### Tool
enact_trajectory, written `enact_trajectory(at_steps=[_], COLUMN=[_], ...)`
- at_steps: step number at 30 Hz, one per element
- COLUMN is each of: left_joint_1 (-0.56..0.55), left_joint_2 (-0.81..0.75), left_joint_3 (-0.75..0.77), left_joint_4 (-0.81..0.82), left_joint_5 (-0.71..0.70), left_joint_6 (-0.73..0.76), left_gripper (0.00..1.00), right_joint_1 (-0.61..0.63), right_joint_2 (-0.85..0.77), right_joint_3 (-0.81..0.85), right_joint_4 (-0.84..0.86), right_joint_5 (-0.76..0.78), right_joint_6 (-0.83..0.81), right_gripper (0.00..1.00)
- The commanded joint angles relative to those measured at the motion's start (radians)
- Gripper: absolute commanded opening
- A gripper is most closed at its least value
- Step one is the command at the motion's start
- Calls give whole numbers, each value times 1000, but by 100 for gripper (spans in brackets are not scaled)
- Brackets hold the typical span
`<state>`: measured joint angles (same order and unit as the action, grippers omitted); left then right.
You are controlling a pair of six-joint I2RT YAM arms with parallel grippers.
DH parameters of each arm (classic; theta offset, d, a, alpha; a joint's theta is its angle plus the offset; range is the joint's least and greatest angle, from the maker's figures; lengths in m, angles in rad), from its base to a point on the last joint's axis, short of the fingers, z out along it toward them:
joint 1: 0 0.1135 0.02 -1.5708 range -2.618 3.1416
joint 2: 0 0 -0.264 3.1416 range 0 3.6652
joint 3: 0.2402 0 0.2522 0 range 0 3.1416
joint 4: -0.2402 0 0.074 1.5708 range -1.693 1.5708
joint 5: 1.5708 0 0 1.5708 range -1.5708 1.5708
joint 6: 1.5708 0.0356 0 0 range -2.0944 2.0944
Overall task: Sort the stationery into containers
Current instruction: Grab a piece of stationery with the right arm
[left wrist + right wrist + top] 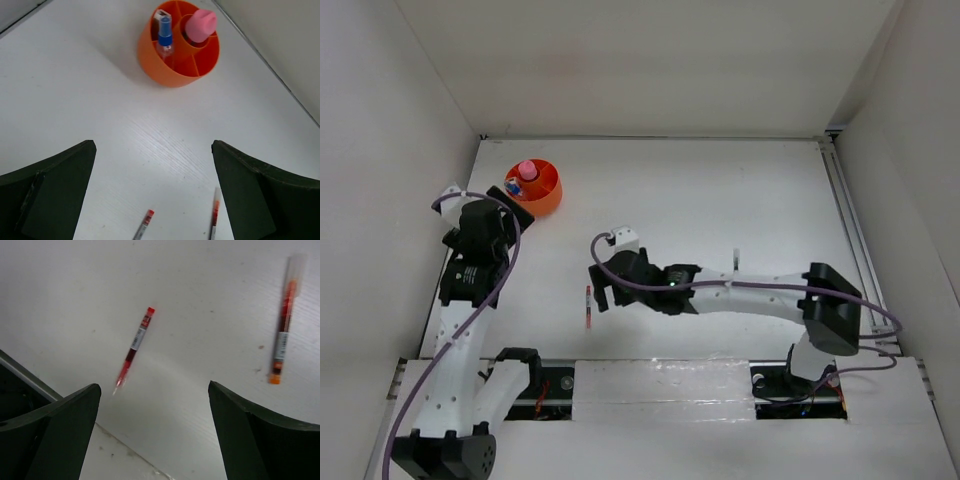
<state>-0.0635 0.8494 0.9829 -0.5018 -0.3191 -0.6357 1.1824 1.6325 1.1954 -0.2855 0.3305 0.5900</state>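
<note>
Right wrist: red-white pen [134, 351] lies ahead, between spread jaws, untouched.

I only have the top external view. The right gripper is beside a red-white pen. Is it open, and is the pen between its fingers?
Observer: In the right wrist view the right gripper is open; the red-white pen lies flat just ahead of it, ungripped.
Operator: Any other pen nearby?
Observer: Yes, a second pen with an orange end lies off to one side, apart from the first.
Operator: What's in the cup?
Observer: The left wrist view shows dividers in the orange cup; the blue-capped bottle and pink tube stand in separate compartments.
</note>
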Motion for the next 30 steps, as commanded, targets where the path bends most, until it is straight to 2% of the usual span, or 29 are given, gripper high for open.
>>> enact_trajectory(at_steps=[1, 3, 6, 7, 10, 15, 21, 27, 28, 30], left_joint_1=[22, 31, 31, 31, 31, 31, 31, 22, 22, 22], left_joint_2=[-72, -85, -99, -99, -81, -70, -90, -108, -118, -127], left_joint_3=[-42, -33, -33, -33, -43, -43, -43, -43, -43, -33], left_joint_4=[-30, -21, -11, -11, 9, 9, 19, -1, -1, -11], left_joint_5=[-117, -117, -117, -98, -22, 31, 40, 11, 2, -20], left_joint_6=[-41, -28, -7, 5, 25, 36, 45, 45, 35, 19], left_gripper=[100, 100, 100, 100, 100, 100, 100, 100, 100, 100], right_joint_1=[58, 69, 79, 91, 128, 155, 155, 164, 164, 174], right_joint_2=[87, 157, 210, 236, 297, 417, 426, 457, 467, 478], right_joint_3=[96, 139, 159, 159, 205, 338, 348, 377, 377, 388], right_joint_4=[-34, -47, -47, -47, -66, -179, -169, -205, -205, -215], right_joint_5=[153, 153, 131, 131, 176, 229, 229, 252, 252, 261], right_joint_6=[175, 220, 287, 309, 321, 340, 361, 372, 372, 372], right_gripper=[94, 88, 85, 81, 80, 75, 73, 63, 56, 49])
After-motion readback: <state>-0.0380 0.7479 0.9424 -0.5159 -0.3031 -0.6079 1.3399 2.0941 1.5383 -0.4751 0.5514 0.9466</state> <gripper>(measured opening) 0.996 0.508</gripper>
